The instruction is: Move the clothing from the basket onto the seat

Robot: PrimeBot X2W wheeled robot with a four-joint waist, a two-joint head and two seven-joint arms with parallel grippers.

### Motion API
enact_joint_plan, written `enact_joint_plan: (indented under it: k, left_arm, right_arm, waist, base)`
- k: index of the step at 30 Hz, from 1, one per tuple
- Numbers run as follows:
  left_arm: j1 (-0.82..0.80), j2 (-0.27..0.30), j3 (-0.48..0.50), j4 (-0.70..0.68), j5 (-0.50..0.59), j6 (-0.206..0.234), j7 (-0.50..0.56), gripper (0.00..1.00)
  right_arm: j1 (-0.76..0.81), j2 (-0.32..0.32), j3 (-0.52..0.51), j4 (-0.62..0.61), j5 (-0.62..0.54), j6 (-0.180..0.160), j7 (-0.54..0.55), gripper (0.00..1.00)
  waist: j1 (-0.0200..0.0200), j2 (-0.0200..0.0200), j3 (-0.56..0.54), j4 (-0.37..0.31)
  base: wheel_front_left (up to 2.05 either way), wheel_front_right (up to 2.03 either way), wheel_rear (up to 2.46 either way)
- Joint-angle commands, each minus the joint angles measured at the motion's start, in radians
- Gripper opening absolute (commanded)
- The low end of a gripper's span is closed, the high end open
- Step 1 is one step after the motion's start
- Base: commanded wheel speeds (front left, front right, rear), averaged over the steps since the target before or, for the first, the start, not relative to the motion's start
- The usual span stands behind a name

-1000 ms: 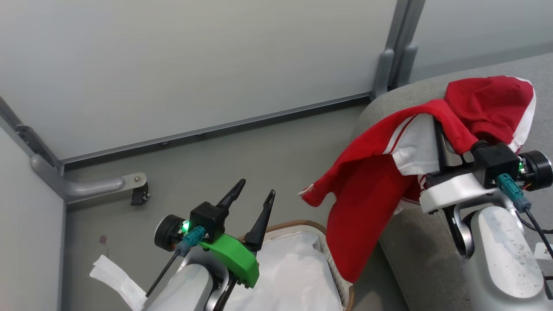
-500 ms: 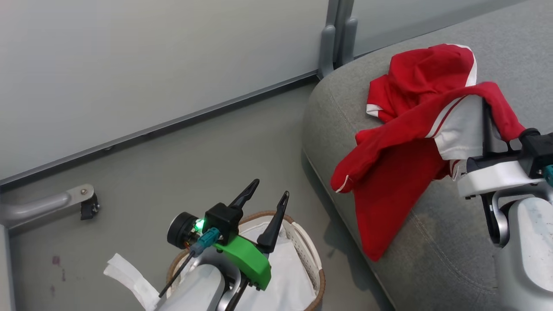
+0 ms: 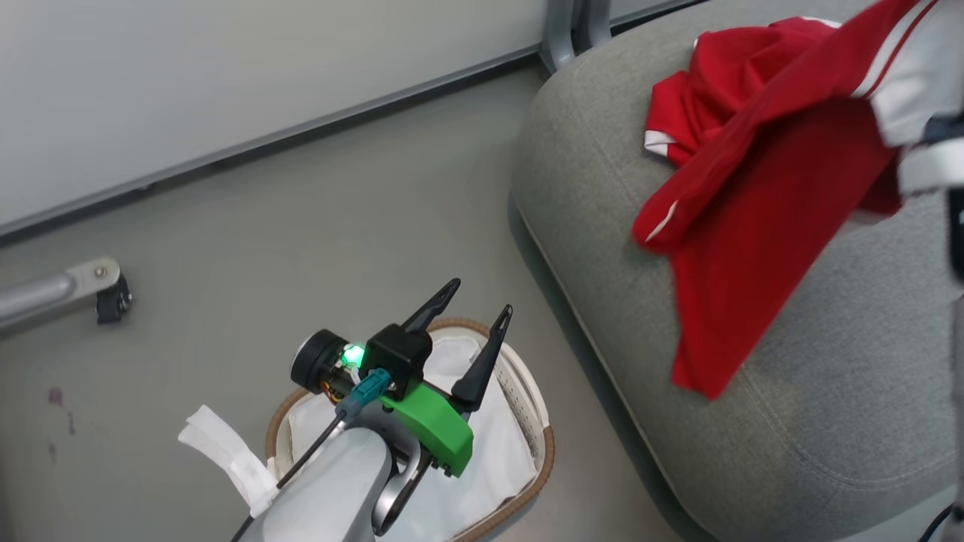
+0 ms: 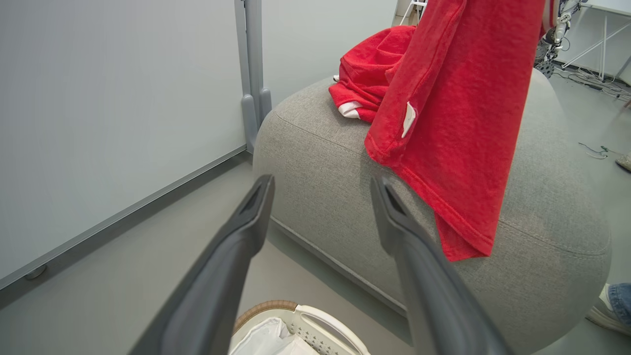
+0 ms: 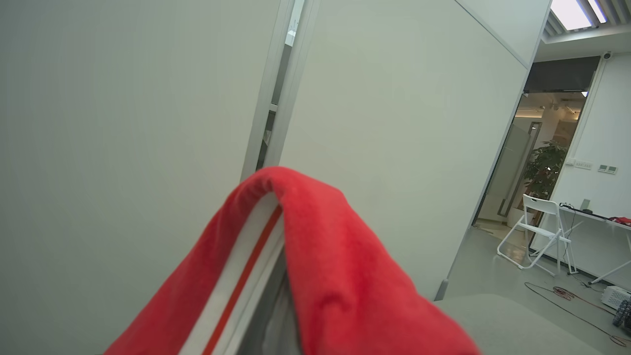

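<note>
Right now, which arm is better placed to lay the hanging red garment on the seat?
Right. The hanging garment drapes from the right gripper, above the seat. The left gripper is open and empty over the basket, beside the seat.

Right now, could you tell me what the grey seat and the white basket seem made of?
The large rounded grey seat: woven upholstery fabric, matte, with stitched seams. The small oval white basket: seemingly moulded plastic, perforated wall, brown woven-looking rim.

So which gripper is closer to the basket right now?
Left. The left gripper sits open just above the basket; the right gripper is off to the side over the seat, draped in a red garment.
</note>
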Motion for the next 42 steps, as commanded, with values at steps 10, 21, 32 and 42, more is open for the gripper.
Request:
enact_joint_plan:
  k: [10,21,32,42]
  left_arm:
    - [-0.093,0.030,-0.014,-0.008,0.017,-0.003,0.001,1.00]
    - [-0.156,0.056,-0.008,-0.033,0.049,-0.003,0.001,1.00]
    - [-0.164,0.061,0.003,-0.036,0.059,-0.003,0.001,1.00]
    - [-0.140,0.061,0.022,-0.037,0.047,-0.003,0.001,1.00]
  right_arm:
    - [-0.320,-0.222,-0.077,0.129,-0.026,-0.001,0.046,0.00]
    - [-0.361,-0.220,-0.178,0.362,-0.114,-0.001,-0.001,0.00]
    - [-0.231,-0.072,-0.221,0.484,-0.167,-0.001,-0.003,0.00]
    - [-0.130,0.004,-0.205,0.439,-0.172,-0.001,-0.003,1.00]
  waist:
    - [0.0000,-0.0001,0.189,0.120]
    - [0.0000,-0.0001,0.325,0.158]
    - [0.0000,-0.0001,0.363,0.147]
    - [0.0000,-0.0001,0.323,0.123]
  base:
    - [0.00,0.00,0.00]
    - [0.00,0.00,0.00]
    - [0.00,0.00,0.00]
    - [0.00,0.00,0.00]
